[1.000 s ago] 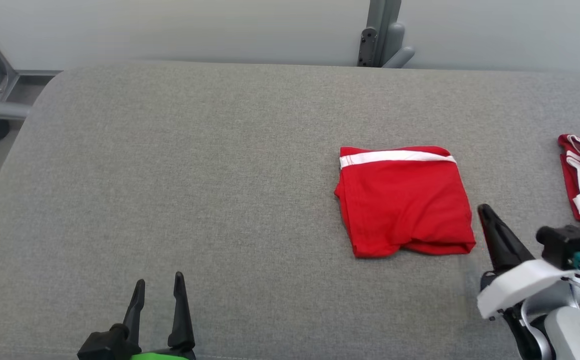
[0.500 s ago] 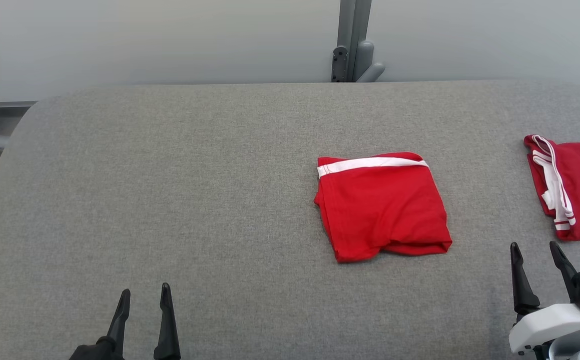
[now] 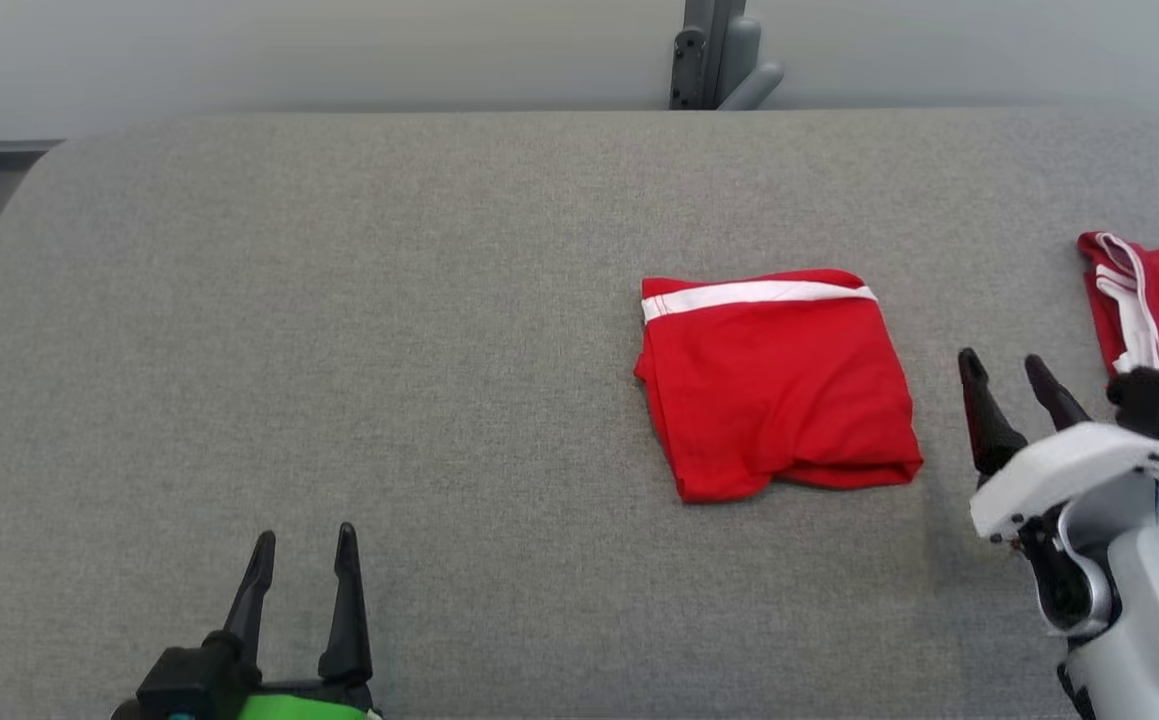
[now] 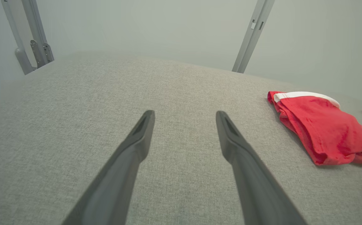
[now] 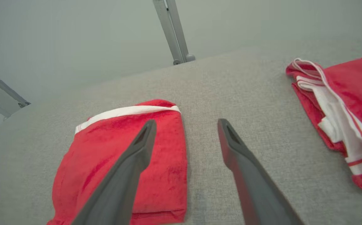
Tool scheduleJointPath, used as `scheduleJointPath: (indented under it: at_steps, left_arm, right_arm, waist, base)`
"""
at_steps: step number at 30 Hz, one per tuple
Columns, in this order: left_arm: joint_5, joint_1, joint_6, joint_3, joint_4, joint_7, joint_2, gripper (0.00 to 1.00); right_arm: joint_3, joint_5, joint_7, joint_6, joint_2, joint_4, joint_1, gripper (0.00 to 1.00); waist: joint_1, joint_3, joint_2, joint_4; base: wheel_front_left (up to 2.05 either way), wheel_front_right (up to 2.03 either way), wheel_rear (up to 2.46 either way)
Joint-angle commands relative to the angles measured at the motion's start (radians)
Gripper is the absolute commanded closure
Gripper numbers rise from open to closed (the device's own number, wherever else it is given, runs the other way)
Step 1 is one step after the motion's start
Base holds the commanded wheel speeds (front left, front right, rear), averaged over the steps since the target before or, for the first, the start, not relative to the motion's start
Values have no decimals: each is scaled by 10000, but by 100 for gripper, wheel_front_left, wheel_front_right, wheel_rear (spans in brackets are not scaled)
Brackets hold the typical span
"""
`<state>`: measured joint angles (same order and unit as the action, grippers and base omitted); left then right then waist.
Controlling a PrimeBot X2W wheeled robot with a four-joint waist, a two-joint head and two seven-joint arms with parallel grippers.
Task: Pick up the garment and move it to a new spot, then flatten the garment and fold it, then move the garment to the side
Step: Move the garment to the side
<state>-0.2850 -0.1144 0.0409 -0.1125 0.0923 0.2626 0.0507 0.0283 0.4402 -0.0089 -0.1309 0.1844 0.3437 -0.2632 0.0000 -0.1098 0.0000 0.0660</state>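
Noting geometry before the next move: the folded garment [image 3: 779, 385], red with a white band [image 3: 759, 293] along its far edge, lies on the grey table [image 3: 339, 300] just to the left of the right claw [image 3: 1002, 362], apart from it with a strip of bare cloth top between. Right claw: fingers moderately apart, nothing held, pointing away from the robot. Left claw [image 3: 305, 537]: fingers likewise apart, empty, and the garment sits well off to its right and ahead. The right arm is plainly the nearer one. The bundle is close to square, slightly longer from band to near fold, so that axis runs roughly along the right claw's fingers and the band runs across them. Judgement: folding looks done and the sideways move remains, so a grasp on the right-hand edge would need the right claw to shift left and come down. The right wrist view puts that claw's left finger over the red cloth, with the garment's right edge falling between the fingers. Contact cannot be read there, but the head view shows the gap. The right wrist view also shows layered folds at the near edge and, to the right of the claw, a second garment [image 3: 1154, 300], red with white stripes. The left wrist view gives the bundle's low side profile.
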Motion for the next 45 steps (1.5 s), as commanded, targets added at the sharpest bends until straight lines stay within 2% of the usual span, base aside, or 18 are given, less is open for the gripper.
scheduleJointPath:
  at_steps: [1,3,4,5,11,14,15,16,17,24,27,31,35,39,45]
  left_arm:
    - [115,220,38,-37,41,24,8,0]
    - [33,424,71,-110,137,24,9,0]
    - [-91,589,59,-249,241,24,9,0]
    - [-135,662,43,-302,283,24,11,0]
    - [-405,1028,-82,-673,336,24,12,0]
    - [-545,1139,-165,-748,242,24,8,0]
    - [-579,1143,-182,-754,207,24,10,0]
    - [-593,1131,-211,-762,194,24,8,0]
    - [-595,1123,-226,-752,179,24,10,0]
    - [-670,1326,-191,-580,-37,22,11,0]
    - [-486,1478,-137,-497,-153,22,14,0]
    - [-443,1685,-31,-407,-404,11,17,0]
    - [-293,1894,87,-470,-443,13,17,0]
    - [-228,2090,130,-539,-392,13,20,0]
    - [-181,2166,197,-516,-474,13,21,0]
  right_arm:
    - [-129,235,532,6,115,178,-175,0]
    - [-19,805,1627,6,141,549,-831,0]
    - [-118,1132,2597,3,138,960,-1256,0]
    - [-107,1252,2886,3,134,1169,-1407,0]
    - [21,1080,3313,3,244,2361,-2122,0]
    - [-118,1406,3636,3,62,2787,-2389,0]
    - [-196,1526,3798,3,61,2910,-2468,44]
    - [-284,1581,3909,3,74,3028,-2539,75]
    - [-421,1702,4077,4,38,3134,-2614,100]
    - [-1087,2489,4164,1,43,2717,-3255,100]
    - [-1451,2964,4366,3,417,2113,-3368,100]
    - [-1578,3388,4679,1,1228,1197,-3482,100]
    - [-1361,3571,5124,3,2013,471,-3887,100]
    - [-1042,3322,5601,3,2532,46,-4427,100]
    - [14,3053,6212,3,2801,-539,-4701,100]
  waist:
    - [0,-512,0,161]
    - [0,-709,0,281]
    - [0,-847,0,446]
    - [0,-898,0,518]
    - [0,-1159,0,990]
    - [0,-1327,0,1083]
    - [0,-1394,0,1076]
    - [0,-1438,0,1045]
    - [0,-1500,0,981]
    - [0,-1847,0,25]
    - [0,-2008,0,-646]
    - [0,-2297,0,-1464]
    - [0,-2629,0,-2039]
    - [0,-2870,0,-2266]
    - [0,-3144,0,-2300]
  base:
    - [0,0,0]
    - [0,0,0]
    - [0,0,0]
    - [0,0,0]
    - [0,0,0]
    - [0,0,0]
    - [0,0,0]
    - [0,0,0]
    - [0,0,0]
    - [0,0,0]
    - [0,0,0]
    - [0,0,0]
    - [0,0,0]
    - [0,0,0]
    - [0,0,0]
